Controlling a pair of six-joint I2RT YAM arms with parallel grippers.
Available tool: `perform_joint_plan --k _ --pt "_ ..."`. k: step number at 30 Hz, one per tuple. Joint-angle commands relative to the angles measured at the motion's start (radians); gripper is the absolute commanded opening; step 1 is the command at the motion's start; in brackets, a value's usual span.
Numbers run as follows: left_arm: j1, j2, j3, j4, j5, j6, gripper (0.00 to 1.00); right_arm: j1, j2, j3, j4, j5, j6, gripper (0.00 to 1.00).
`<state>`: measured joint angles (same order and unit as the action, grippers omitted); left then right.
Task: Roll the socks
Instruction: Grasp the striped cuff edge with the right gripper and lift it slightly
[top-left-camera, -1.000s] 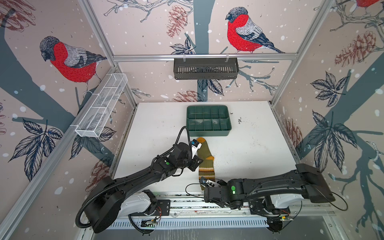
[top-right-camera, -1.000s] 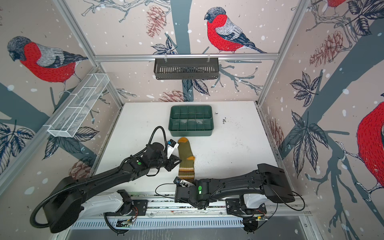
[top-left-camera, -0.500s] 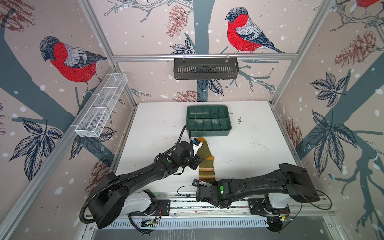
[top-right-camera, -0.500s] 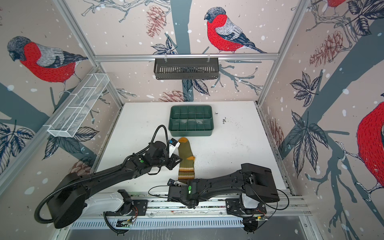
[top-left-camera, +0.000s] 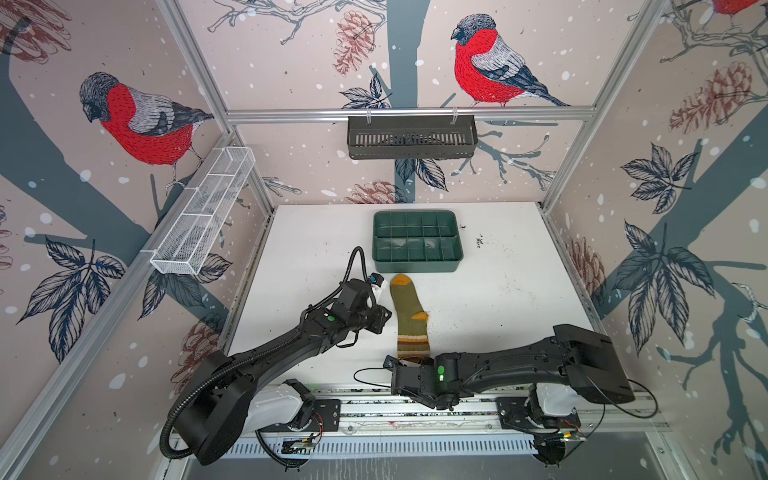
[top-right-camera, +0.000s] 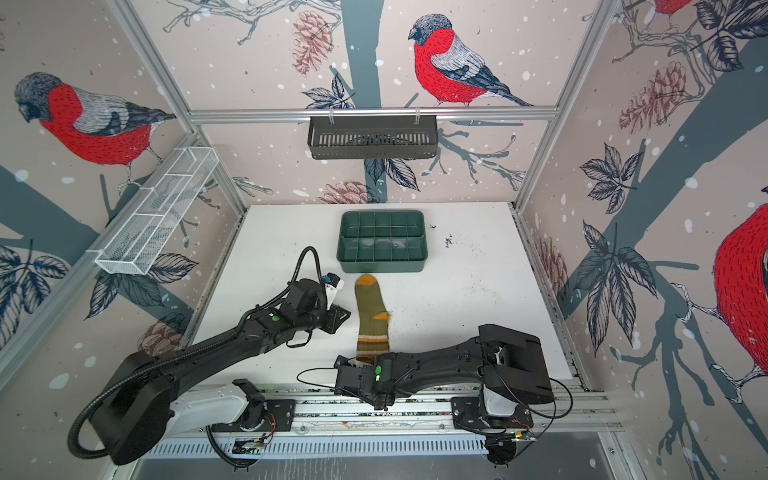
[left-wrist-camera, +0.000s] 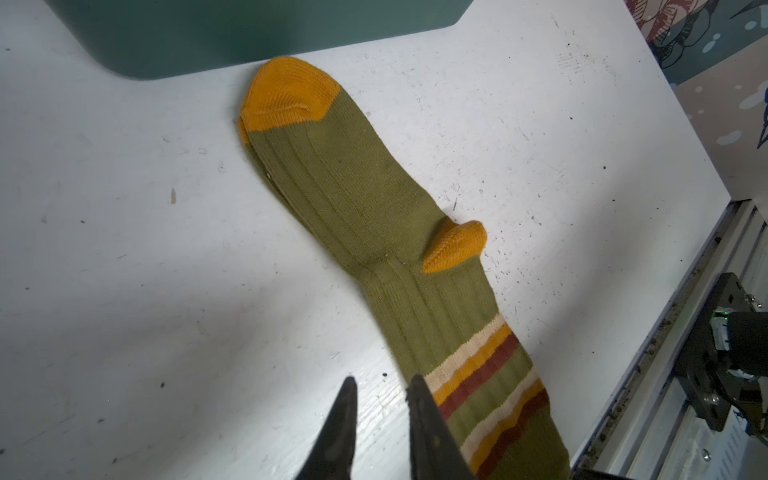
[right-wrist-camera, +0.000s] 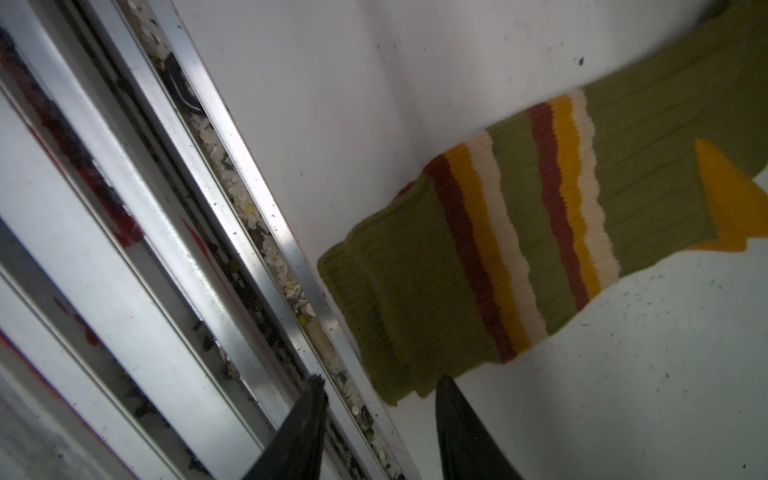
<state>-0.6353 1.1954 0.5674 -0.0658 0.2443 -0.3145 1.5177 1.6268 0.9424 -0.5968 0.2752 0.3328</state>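
The socks (top-left-camera: 409, 320) (top-right-camera: 372, 320) are olive-green and lie flat and stacked on the white table (top-left-camera: 498, 299), orange toe towards the tray, striped cuff at the front edge. In the left wrist view the socks (left-wrist-camera: 374, 216) stretch away beside my left gripper (left-wrist-camera: 382, 380), whose fingers stand narrowly open over bare table next to the stripes. In both top views the left gripper (top-left-camera: 381, 320) (top-right-camera: 337, 318) sits just left of the heel. My right gripper (right-wrist-camera: 380, 380) is open and empty, just short of the cuff of the socks (right-wrist-camera: 498, 249), over the table's front rail. The right gripper (top-left-camera: 401, 365) is mostly hidden under its arm.
A dark green compartmented tray (top-left-camera: 417, 264) stands just beyond the toe. A black slotted basket (top-left-camera: 411, 137) hangs on the back wall and a white wire basket (top-left-camera: 203, 216) on the left wall. The metal rail (right-wrist-camera: 249, 249) runs along the front edge.
My right arm has slid left along the front edge by the cuff. My left gripper has drawn slightly left, off the sock, and narrowed a little.
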Motion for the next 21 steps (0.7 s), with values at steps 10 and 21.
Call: perform_joint_plan --k 10,21 --pt "0.009 -0.023 0.006 0.007 0.029 -0.001 0.24 -0.022 0.038 0.012 0.017 -0.004 -0.045 0.45" --pt "0.013 -0.026 0.012 0.003 0.030 0.006 0.24 -0.052 0.073 0.010 0.035 -0.036 -0.074 0.41"
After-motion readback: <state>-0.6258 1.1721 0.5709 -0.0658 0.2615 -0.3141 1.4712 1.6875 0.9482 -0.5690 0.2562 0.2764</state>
